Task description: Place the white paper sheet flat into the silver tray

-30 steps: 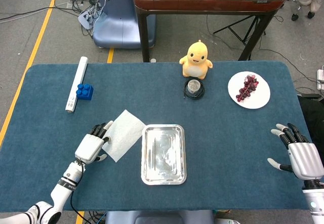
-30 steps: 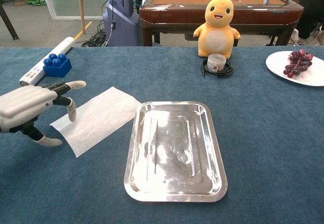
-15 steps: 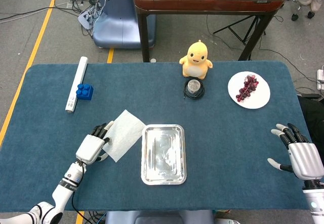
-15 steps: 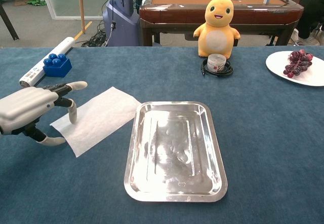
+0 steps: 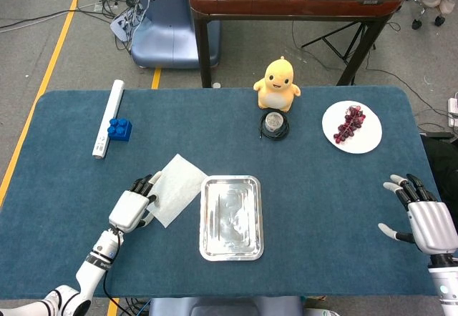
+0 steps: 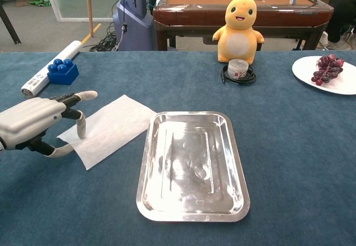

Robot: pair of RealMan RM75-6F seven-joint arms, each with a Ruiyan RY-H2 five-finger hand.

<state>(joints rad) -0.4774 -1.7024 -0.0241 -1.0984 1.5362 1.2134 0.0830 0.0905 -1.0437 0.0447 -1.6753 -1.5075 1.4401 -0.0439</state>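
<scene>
The white paper sheet (image 5: 175,188) (image 6: 109,128) lies flat on the blue table, just left of the silver tray (image 5: 231,249) (image 6: 192,212), which holds nothing. My left hand (image 5: 134,205) (image 6: 34,121) hovers at the sheet's left corner, fingers spread over its edge and the thumb's tip under it; it holds nothing. My right hand (image 5: 422,218) is held open above the table's right edge, far from both, and shows only in the head view.
A blue brick (image 5: 119,129) (image 6: 62,71) and a white tube (image 5: 108,118) (image 6: 49,74) lie at the back left. A yellow plush toy (image 5: 278,84) (image 6: 240,29), a small jar on a black ring (image 5: 274,124) (image 6: 238,69) and a plate of grapes (image 5: 351,126) (image 6: 328,72) stand further back.
My left hand has crept a little to the right and forward onto the sheet's left corner; the sheet has shifted slightly toward the tray. The right hand has not moved.
</scene>
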